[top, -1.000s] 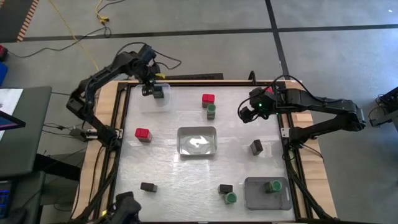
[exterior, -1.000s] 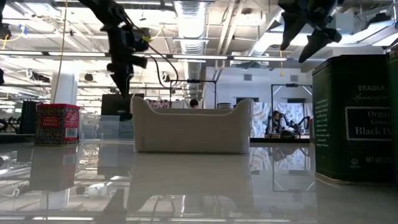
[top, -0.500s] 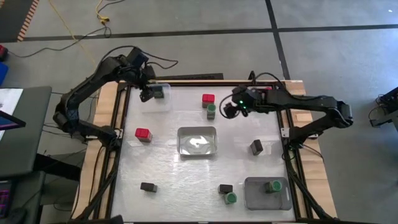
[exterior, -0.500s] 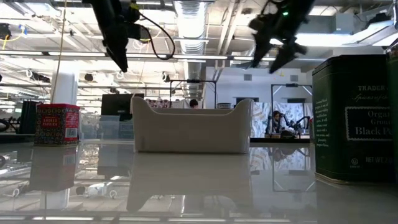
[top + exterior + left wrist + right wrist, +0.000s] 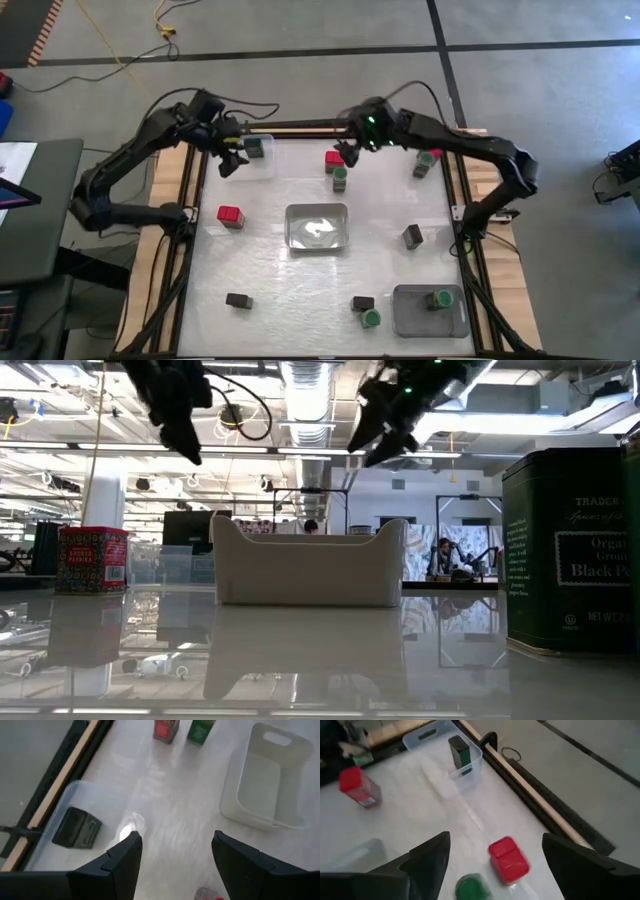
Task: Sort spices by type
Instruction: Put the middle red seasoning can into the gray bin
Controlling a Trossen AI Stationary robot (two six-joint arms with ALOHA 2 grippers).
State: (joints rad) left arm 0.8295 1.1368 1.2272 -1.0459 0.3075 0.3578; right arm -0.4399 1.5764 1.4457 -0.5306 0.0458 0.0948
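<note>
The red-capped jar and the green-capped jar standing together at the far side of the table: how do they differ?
The red-capped jar has a square cap, while the green-capped jar has a round one. The red one stands nearer the table's far edge and the green one just in front of it, toward the white tray. The open right claw hovers closer to the red one. Both stand upright, close together, and neither is in a tray.

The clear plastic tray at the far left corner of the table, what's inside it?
The clear plastic tray holds one black boxy spice container, standing against its wall. Nothing else shows inside; the see-through walls hide nothing.
</note>
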